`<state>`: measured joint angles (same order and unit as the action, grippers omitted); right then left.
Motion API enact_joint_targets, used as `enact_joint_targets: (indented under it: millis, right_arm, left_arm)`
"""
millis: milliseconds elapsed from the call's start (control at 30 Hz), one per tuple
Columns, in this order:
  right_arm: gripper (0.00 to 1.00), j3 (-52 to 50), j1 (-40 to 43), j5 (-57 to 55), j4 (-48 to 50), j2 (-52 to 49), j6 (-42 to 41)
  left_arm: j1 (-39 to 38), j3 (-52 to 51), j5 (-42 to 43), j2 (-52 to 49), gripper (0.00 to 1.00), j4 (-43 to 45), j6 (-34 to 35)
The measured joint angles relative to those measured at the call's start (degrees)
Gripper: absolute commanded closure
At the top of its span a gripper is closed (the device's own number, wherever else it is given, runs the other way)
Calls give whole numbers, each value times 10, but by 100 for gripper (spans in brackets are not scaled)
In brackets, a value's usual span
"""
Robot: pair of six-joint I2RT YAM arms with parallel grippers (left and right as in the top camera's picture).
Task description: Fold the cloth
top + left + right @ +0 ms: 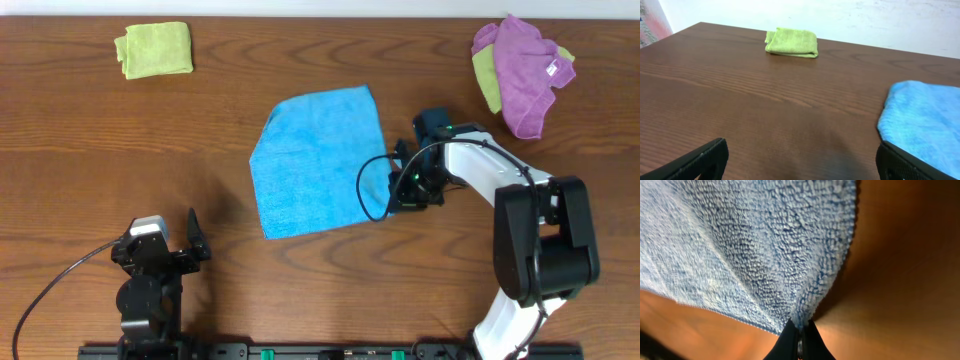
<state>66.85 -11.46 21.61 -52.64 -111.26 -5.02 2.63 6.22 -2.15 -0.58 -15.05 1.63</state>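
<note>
**Item:** bright sky-blue, roughly square microfibre cloth [315,160]. Location: middle of the brown wood-grain counter [100,150], spread in what looks like a single layer. Its far-left corner reads as cut on a diagonal, whether tucked under or not cannot be told.

**Right end effector** [800,341]: jaws closed together on the cloth's near-right corner. The wrist view shows the fuzzy pile drawn up into a pinched ridge between the black tips.

**Left end effector** [802,167]: jaws wide apart and holding nothing, parked at the near-left of the counter, well apart from the cloth.

**Other stock:** folded lime-green cloth [155,50] at the far left. Crumpled purple cloth [530,70] at the far right, lying over another lime-green piece.

**Progress, as judged:** early.
- Done: a corner is grasped.
- Not yet done: no fold is visible, and the cloth is not doubled over.
- Left: drawing the held corner outward to the right to straighten the cloth, letting go, and then the folding.
</note>
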Motion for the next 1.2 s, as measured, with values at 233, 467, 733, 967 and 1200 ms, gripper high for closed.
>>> enact_joint_targets:
  millis: [233, 467, 733, 967, 1200]
  right_arm:
    - [98, 11, 0, -63, -92, 42, -32]
    - [13, 19, 0, -101, -134, 77, -49]
    - [4, 28, 0, -127, -159, 77, -53]
    - [1, 125, 0, -143, -138, 77, -57]
    - [1, 211, 0, -146, -112, 78, -57]
  left_arm:
    - [0, 0, 0, 0, 4, 0, 0]
    - [0, 0, 0, 0, 5, 0, 0]
    - [0, -2, 5, 0, 4, 11, 3]
    - [0, -6, 131, 0, 5, 28, 74]
    - [0, -10, 283, 0, 5, 82, 161]
